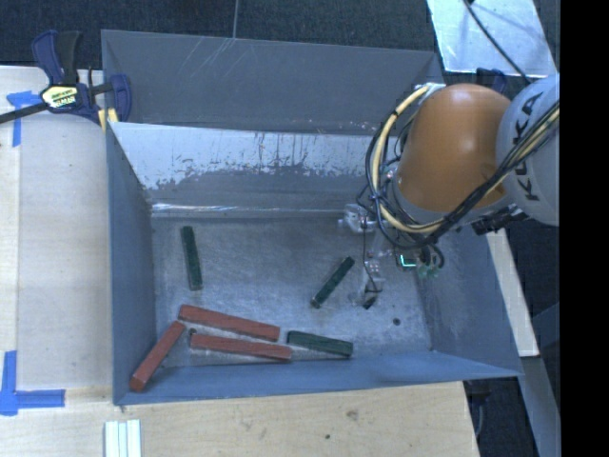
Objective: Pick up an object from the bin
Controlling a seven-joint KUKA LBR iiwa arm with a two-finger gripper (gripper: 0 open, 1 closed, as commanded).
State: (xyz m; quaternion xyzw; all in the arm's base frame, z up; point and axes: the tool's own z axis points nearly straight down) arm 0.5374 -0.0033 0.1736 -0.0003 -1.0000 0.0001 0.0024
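My gripper (369, 291) hangs low over the right part of the bin floor, under the orange wrist cover. Its thin fingers point down and nothing shows between them. Just left of it lies a short dark green stick (332, 283), tilted, apart from the fingertips. Another dark green stick (320, 345) rests flat near the front wall, below and left of the gripper.
Three reddish-brown sticks lie at the front left: one (229, 323) and one (240, 347) almost flat, one (157, 355) leaning into the corner. A third dark green stick (192, 258) lies upright in view at the left. The arm and cables crowd the right wall.
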